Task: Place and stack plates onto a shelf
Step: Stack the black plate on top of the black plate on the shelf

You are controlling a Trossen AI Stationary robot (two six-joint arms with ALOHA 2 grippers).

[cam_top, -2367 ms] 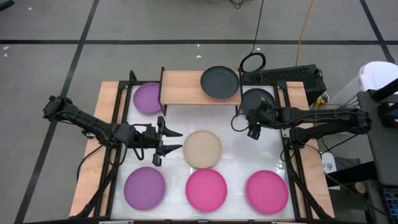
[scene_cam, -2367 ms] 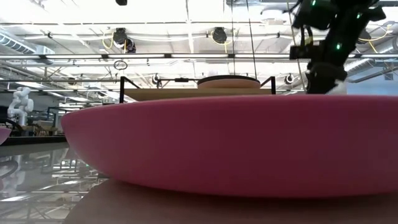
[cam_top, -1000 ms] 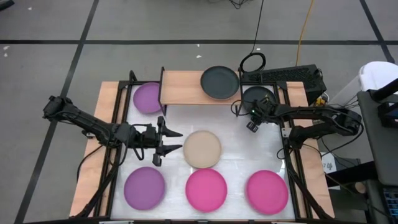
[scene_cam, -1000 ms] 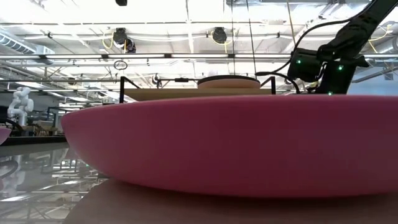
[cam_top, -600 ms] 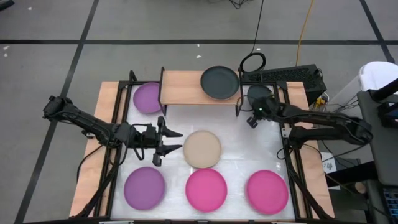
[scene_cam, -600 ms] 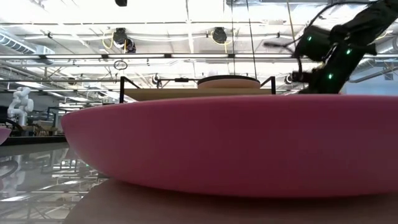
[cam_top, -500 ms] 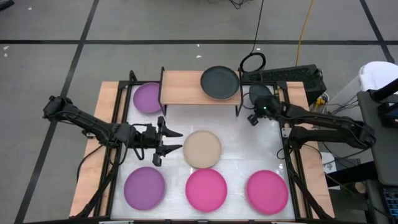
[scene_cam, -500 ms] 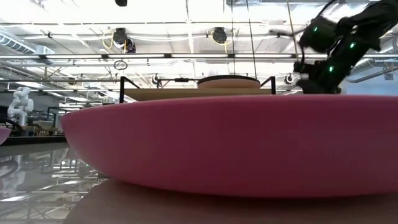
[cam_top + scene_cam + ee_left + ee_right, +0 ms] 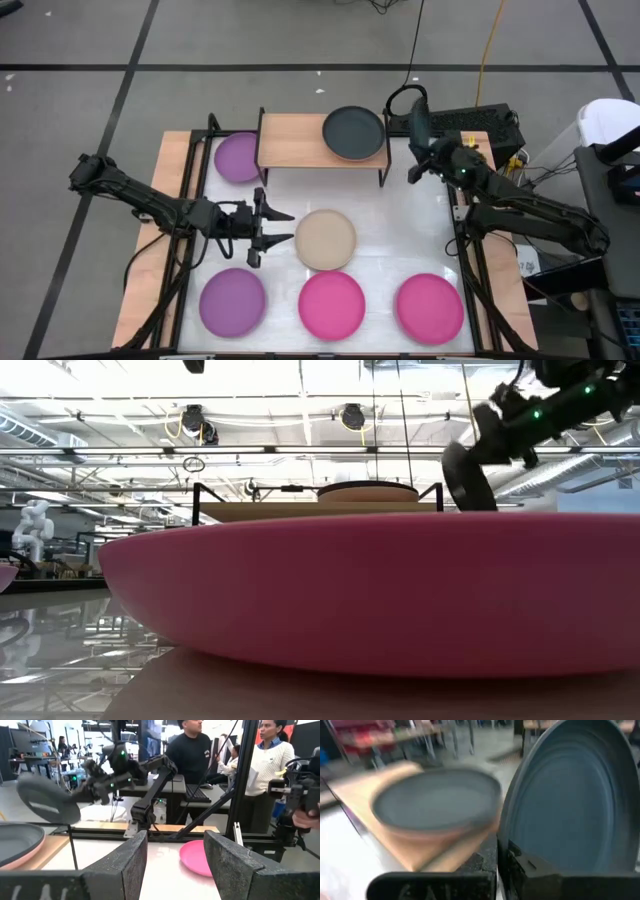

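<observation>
The shelf (image 9: 300,140) stands at the table's far edge. On it lies a black plate (image 9: 353,133) with a pinkish plate showing under it (image 9: 445,832). My right gripper (image 9: 422,152), just right of the shelf, is shut on a second black plate (image 9: 417,118) raised on edge. Flat on the table lie a purple plate (image 9: 238,157) left of the shelf, a beige plate (image 9: 326,239) in the middle, and along the near edge a purple (image 9: 232,302), a magenta (image 9: 332,305) and a pink plate (image 9: 430,308). My left gripper (image 9: 288,226) waits open left of the beige plate. My right gripper pinches the black plate's rim (image 9: 509,839) between its two fingers, one finger (image 9: 522,865) lying on the plate's hollow face. The plate is lifted clear of the table and stands almost on edge beyond the fingers (image 9: 468,478), beside the shelf's right end.
Dark frame rails run along the table's left (image 9: 185,200) and right (image 9: 462,230) sides. A keyboard and cables (image 9: 470,120) lie behind the far right corner. People (image 9: 192,755) stand beyond the table. The magenta plate (image 9: 370,590) fills the low view's foreground.
My right gripper has risen and gone toward the far edge with the black plate, which lay flat on the table right of the shelf. The plate is now lifted clear and tipped from flat to nearly on edge.
</observation>
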